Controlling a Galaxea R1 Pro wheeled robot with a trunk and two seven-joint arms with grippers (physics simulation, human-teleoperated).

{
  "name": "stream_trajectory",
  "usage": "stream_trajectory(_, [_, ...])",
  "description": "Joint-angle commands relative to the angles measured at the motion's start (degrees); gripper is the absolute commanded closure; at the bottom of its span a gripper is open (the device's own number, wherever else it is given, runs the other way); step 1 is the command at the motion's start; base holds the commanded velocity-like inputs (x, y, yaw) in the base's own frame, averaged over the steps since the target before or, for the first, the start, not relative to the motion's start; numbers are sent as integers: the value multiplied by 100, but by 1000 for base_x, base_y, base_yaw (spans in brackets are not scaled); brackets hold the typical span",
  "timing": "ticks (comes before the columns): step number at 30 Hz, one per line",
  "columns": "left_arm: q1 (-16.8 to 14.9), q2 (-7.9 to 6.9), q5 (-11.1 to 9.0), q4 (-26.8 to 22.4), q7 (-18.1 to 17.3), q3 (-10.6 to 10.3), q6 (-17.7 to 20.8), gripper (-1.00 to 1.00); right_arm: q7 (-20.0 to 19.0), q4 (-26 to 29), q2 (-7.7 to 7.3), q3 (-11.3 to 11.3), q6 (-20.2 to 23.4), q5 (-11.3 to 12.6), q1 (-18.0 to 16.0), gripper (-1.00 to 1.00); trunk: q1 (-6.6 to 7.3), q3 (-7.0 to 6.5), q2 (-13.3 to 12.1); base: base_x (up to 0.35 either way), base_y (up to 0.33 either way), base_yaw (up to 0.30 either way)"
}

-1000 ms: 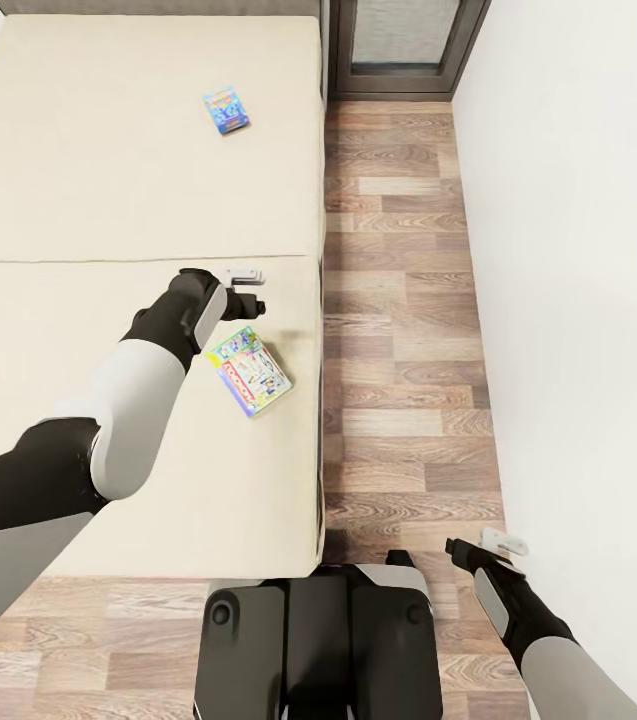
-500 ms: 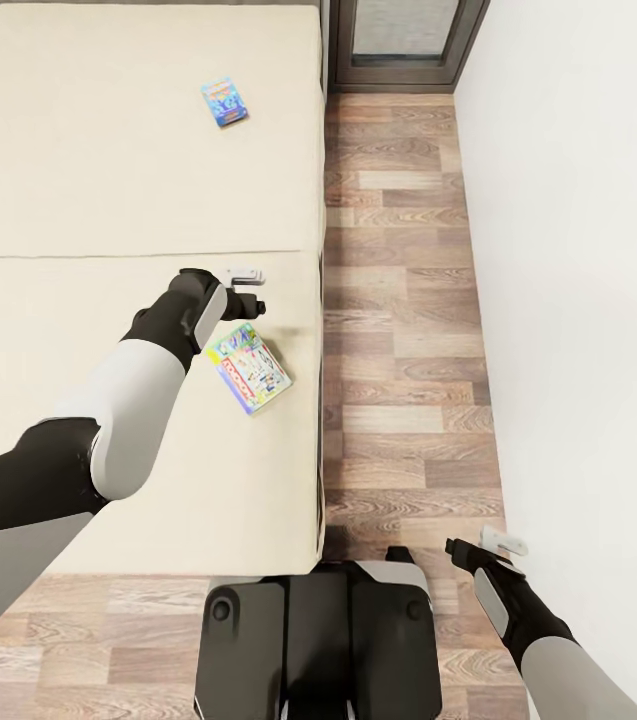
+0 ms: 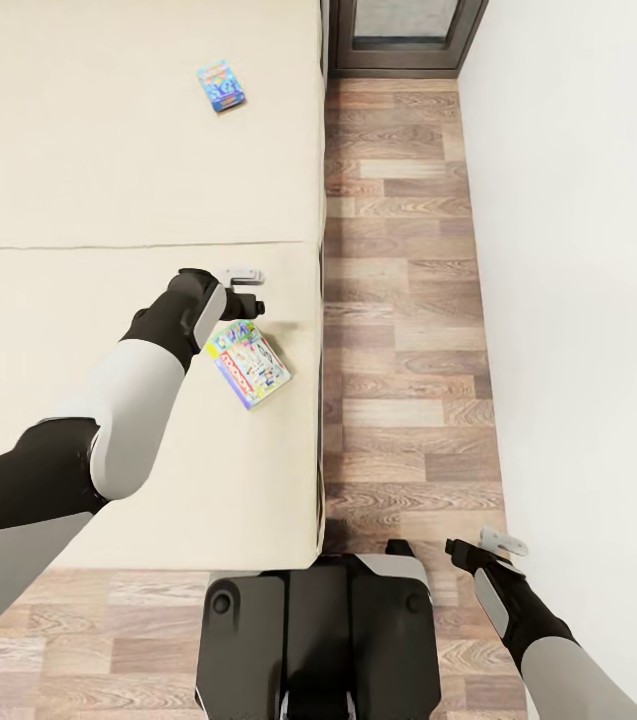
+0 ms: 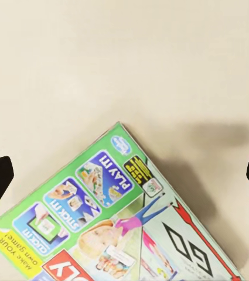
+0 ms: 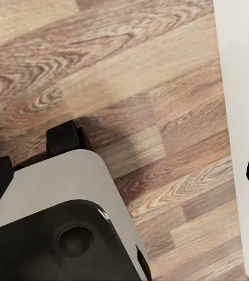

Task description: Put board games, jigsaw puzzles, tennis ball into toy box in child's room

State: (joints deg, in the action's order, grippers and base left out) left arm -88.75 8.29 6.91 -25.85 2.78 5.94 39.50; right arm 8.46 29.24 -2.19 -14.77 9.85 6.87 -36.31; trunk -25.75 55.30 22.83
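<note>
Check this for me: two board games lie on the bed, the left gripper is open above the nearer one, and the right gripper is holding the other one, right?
Not quite. The right gripper holds nothing; in the head view it hangs over the wood floor. The far board game lies on the bed. The left gripper is indeed open above the near board game.

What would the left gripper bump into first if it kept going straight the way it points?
Probably the colourful green-edged board game box lying flat on the cream bed; the open left gripper points down at its corner.
</note>
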Motion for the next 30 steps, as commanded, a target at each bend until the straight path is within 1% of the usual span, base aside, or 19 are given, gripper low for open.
stream_trajectory(1, [-2, 8, 57, -8, -14, 49, 27, -100, 24, 12, -1, 9, 26, 60, 1, -100, -3, 15, 9, 0, 0, 0])
stream_trajectory(13, [-2, 13, 64, -118, -11, 65, 64, -100, 24, -62, -1, 9, 23, 60, 1, -100, -3, 127, 9, 0, 0, 0])
stream_trajectory(30, [-2, 7, 65, -137, -14, 63, 50, -100, 24, -128, -1, 18, 17, 60, 1, -100, -3, 286, 9, 0, 0, 0])
